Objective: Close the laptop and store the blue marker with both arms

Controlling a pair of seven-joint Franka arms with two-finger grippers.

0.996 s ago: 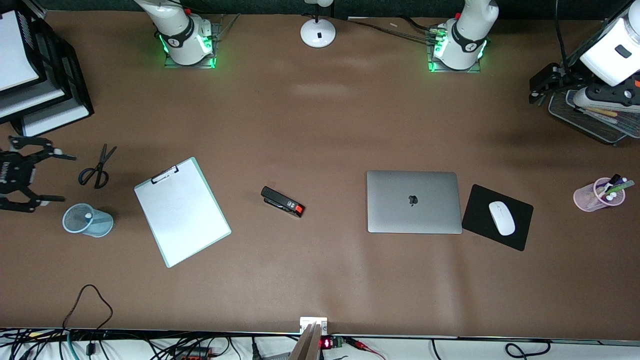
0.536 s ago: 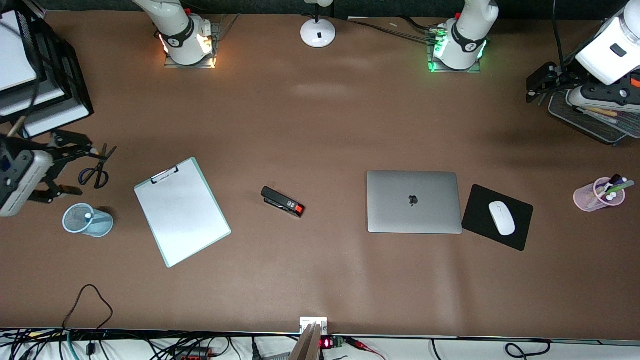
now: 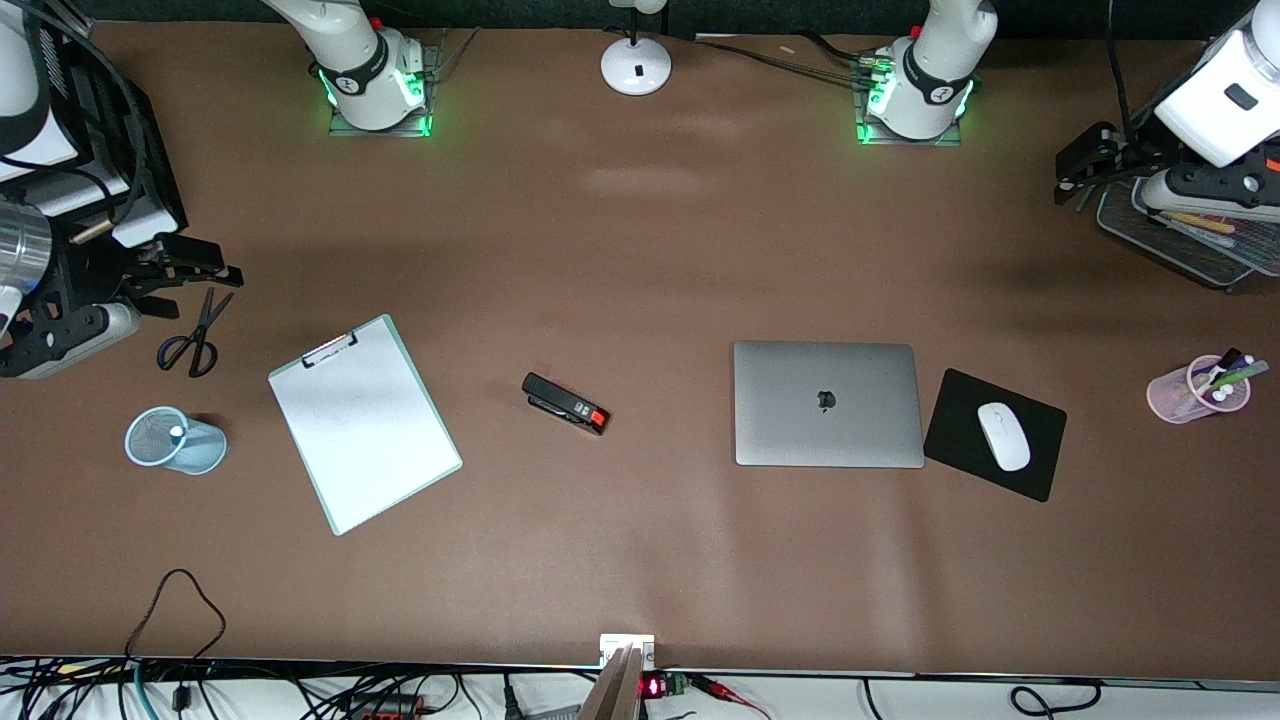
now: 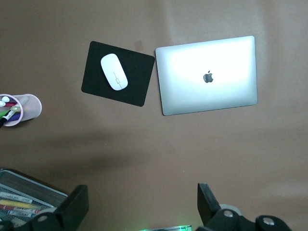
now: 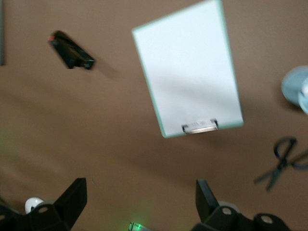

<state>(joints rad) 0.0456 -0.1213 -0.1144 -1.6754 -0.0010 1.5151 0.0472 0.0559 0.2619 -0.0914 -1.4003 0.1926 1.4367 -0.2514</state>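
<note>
The right gripper (image 5: pixel 139 202) hangs with fingers wide apart over the brown tabletop (image 5: pixel 120 144). Below lie a clipboard (image 5: pixel 190 67), a stapler (image 5: pixel 71 50) and scissors (image 5: pixel 281 161).

White arms (image 3: pixel 940 60) with dark joints, green-lit bases, black grippers.

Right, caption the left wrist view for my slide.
Open left gripper high over the table; closed laptop beside the mousepad with mouse.

From high above we look down on the whole table (image 3: pixel 640 560), bases along the top. Our left wrist camera faces down past its spread fingers (image 4: pixel 72 209) onto the laptop (image 4: pixel 208 75), which the front view (image 3: pixel 826 404) shares. Our right wrist camera, a little lower, shares the clipboard (image 5: pixel 188 66) (image 3: pixel 364 422)
</note>
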